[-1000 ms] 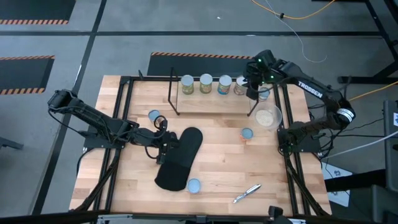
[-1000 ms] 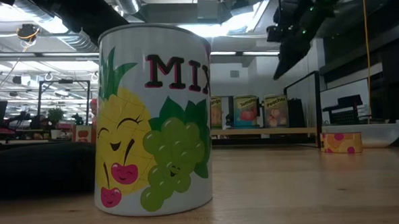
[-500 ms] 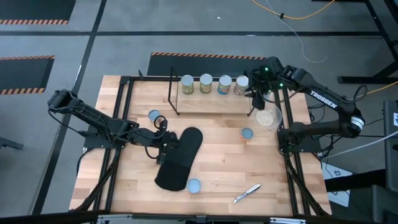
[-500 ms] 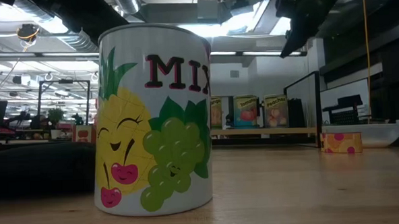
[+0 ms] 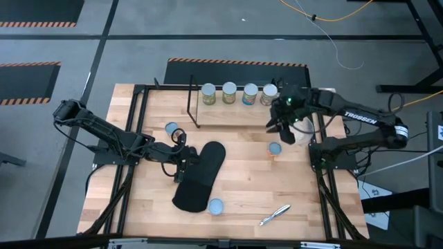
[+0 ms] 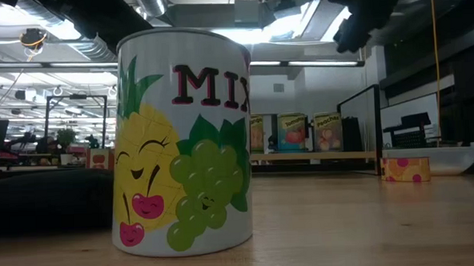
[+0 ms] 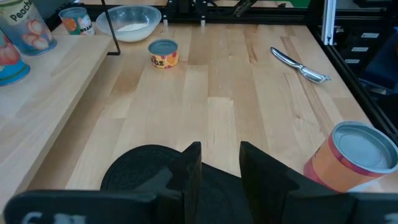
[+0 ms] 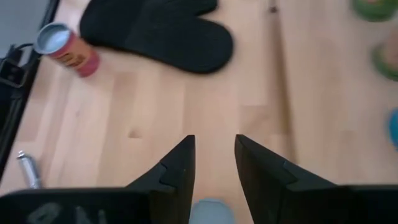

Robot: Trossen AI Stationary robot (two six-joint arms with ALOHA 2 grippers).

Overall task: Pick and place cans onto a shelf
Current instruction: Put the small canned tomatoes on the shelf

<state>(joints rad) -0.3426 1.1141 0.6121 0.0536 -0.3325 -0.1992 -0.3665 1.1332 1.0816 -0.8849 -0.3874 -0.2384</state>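
The right gripper (image 5: 279, 126), fingers parted and holding nothing, is hovering over the loose can (image 5: 275, 149); an off-centre descent risks toppling it.

Seven cans (image 5: 208, 95) show, one shelf (image 5: 232, 114), one bowl (image 7: 131, 22), one mitt (image 5: 201, 176), one pen-like item (image 5: 274, 215).

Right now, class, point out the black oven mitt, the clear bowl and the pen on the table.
mitt (image 5: 201, 176), high view, middle of its palm
bowl (image 7: 132, 22), left wrist view, its inside near the rim
pen (image 5: 275, 214), high view, middle of its barrel
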